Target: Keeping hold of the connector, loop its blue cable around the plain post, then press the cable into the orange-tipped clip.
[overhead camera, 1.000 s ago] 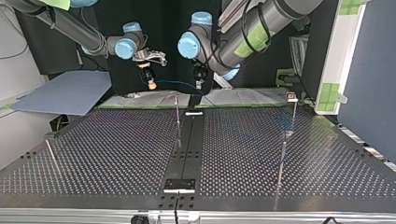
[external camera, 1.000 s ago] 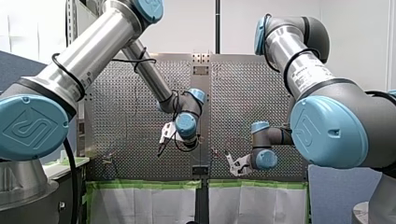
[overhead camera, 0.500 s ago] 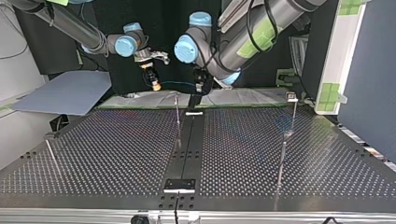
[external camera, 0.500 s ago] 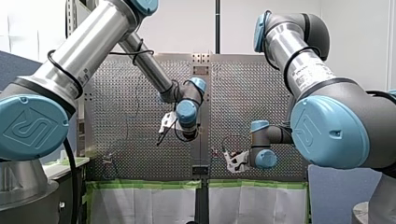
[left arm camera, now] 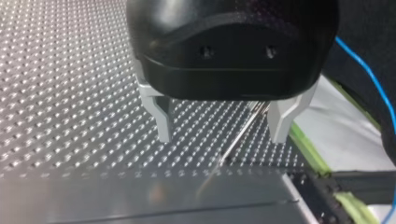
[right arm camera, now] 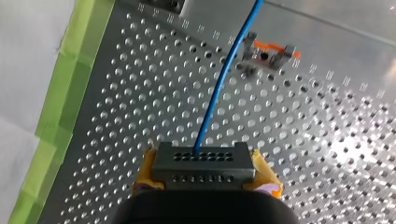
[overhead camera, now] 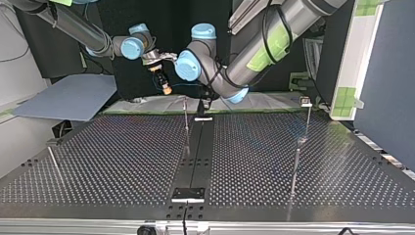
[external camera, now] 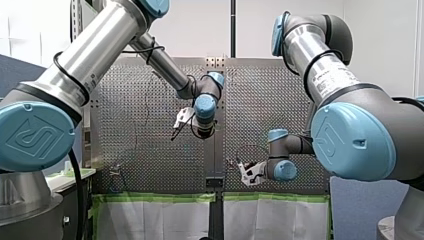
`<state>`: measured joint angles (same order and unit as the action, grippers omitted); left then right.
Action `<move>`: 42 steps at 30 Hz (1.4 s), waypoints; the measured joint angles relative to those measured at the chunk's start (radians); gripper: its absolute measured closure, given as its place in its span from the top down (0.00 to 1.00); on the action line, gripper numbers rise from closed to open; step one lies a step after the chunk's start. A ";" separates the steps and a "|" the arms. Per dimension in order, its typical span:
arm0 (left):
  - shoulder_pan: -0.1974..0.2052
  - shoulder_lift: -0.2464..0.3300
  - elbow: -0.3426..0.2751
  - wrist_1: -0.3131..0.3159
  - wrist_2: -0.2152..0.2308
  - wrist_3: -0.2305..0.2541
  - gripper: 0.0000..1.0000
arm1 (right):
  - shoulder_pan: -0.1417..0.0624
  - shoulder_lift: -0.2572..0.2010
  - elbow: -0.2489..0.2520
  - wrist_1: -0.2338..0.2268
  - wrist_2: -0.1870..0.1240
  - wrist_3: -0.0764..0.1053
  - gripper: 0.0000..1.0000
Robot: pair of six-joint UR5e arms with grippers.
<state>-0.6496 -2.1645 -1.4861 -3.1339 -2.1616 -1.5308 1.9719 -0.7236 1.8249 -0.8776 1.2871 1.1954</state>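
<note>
- Front view: my left tool (external camera: 181,120) hangs over the middle of the perforated table (external camera: 280,100). My right tool (external camera: 246,174) sits nearer the table's taped edge. The two are well apart. Neither tool's state reads from here.
- Top view: a thin bare post (overhead camera: 186,117) stands upright near the table's centre strip, below and between the two tools. My right tool, at the view's left, appears slightly nearer its tip.
- Left wrist view: my left tool is spread wide and holds nothing. The post shows beyond, between its metal fingers (left arm camera: 161,116). The blue cable (left arm camera: 369,70) runs off to one side, not touching this tool.
- Right wrist view: my right tool is closed on the connector (right arm camera: 203,163), with yellow pads (right arm camera: 148,163) on both flanks. The cable leaves the connector face and runs straight ahead. The orange-tipped clip (right arm camera: 266,52) sits on the table ahead, just beside the cable's line. The post is out of this view.
- Judgement: the loop is not yet made, and the cable's long axis already points close by the clip, so the right arm must first carry it sideways round the post.
</note>
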 joint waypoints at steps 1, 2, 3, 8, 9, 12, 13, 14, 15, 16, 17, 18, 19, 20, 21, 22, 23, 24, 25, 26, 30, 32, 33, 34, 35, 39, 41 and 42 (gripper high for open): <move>0.002 0.000 0.010 -0.011 -0.003 0.008 1.00 | 0.000 0.000 0.000 0.000 0.006 0.001 0.00; 0.005 0.000 0.021 -0.020 -0.005 0.016 1.00 | -0.001 0.000 0.000 0.000 0.011 0.002 0.00; 0.008 -0.001 0.034 -0.034 -0.009 0.026 1.00 | -0.001 0.000 0.000 0.000 0.016 0.003 0.00; 0.016 -0.026 0.084 -0.084 -0.004 0.057 1.00 | -0.001 -0.001 0.000 0.002 0.023 0.006 0.00; 0.017 -0.036 0.096 -0.096 0.002 0.066 1.00 | -0.001 -0.001 0.000 0.002 0.023 0.006 0.00; 0.015 -0.062 0.124 -0.124 0.020 0.089 1.00 | 0.001 -0.001 0.000 0.002 0.024 0.007 0.00; 0.015 -0.071 0.133 -0.133 0.028 0.098 1.00 | 0.001 -0.001 0.000 0.002 0.024 0.007 0.00; 0.015 -0.080 0.142 -0.142 0.036 0.105 1.00 | 0.001 -0.001 0.000 0.002 0.024 0.007 0.00; 0.016 -0.091 0.154 -0.154 0.047 0.114 1.00 | 0.001 -0.001 0.000 0.003 0.024 0.007 0.00; 0.017 -0.100 0.162 -0.162 0.054 0.119 1.00 | 0.001 -0.001 0.000 0.003 0.025 0.007 0.00; 0.018 -0.108 0.171 -0.171 0.060 0.123 1.00 | 0.001 0.000 0.000 0.003 0.025 0.007 0.00; 0.021 -0.119 0.182 -0.182 0.063 0.128 1.00 | 0.001 0.000 0.000 0.002 0.025 0.007 0.00; 0.023 -0.128 0.191 -0.191 0.064 0.130 1.00 | 0.001 0.000 0.000 0.002 0.025 0.008 0.00; 0.026 -0.136 0.201 -0.201 0.065 0.132 1.00 | 0.001 0.000 0.000 0.002 0.025 0.008 0.00; 0.030 -0.143 0.214 -0.214 0.065 0.134 1.00 | 0.001 0.000 0.000 0.001 0.025 0.008 0.00; 0.033 -0.147 0.224 -0.224 0.065 0.135 1.00 | 0.001 0.000 0.000 0.001 0.025 0.008 0.00; 0.035 -0.150 0.233 -0.234 0.065 0.136 1.00 | 0.001 0.000 0.000 0.001 0.025 0.008 0.00; 0.040 -0.152 0.246 -0.246 0.063 0.136 1.00 | 0.001 0.000 0.000 0.001 0.025 0.008 0.00; 0.043 -0.154 0.256 -0.256 0.060 0.135 1.00 | 0.001 0.000 0.000 0.000 0.025 0.008 0.00; 0.046 -0.155 0.266 -0.266 0.058 0.135 1.00 | 0.001 0.000 0.000 0.000 0.025 0.008 0.00; 0.053 -0.157 0.309 -0.309 0.052 0.134 1.00 | 0.001 0.000 0.000 0.000 0.025 0.009 0.00; 0.058 -0.159 0.327 -0.327 0.050 0.131 1.00 | 0.000 0.000 0.000 0.000 0.025 0.009 0.00; 0.062 -0.164 0.339 -0.339 0.050 0.129 1.00 | 0.000 0.000 0.000 0.000 0.025 0.009 0.00; 0.065 -0.168 0.348 -0.348 0.050 0.128 1.00 | 0.000 0.000 0.000 -0.001 0.025 0.009 0.00; 0.067 -0.173 0.357 -0.358 0.050 0.127 1.00 | -0.001 0.000 0.000 0.000 0.025 0.010 0.00; 0.071 -0.201 0.396 -0.400 0.047 0.128 1.00 | -0.007 0.000 0.000 -0.001 0.034 0.013 0.00; 0.071 -0.210 0.405 -0.419 0.046 0.129 1.00 | -0.009 0.000 0.000 -0.002 0.045 0.014 0.00; 0.072 -0.214 0.408 -0.430 0.046 0.130 1.00 | -0.010 0.000 0.000 -0.003 0.052 0.014 0.00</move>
<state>-0.5776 -2.3790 -1.0781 -3.5643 -2.1155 -1.4008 1.9616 -0.7236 1.8248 -0.8802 1.3387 1.2098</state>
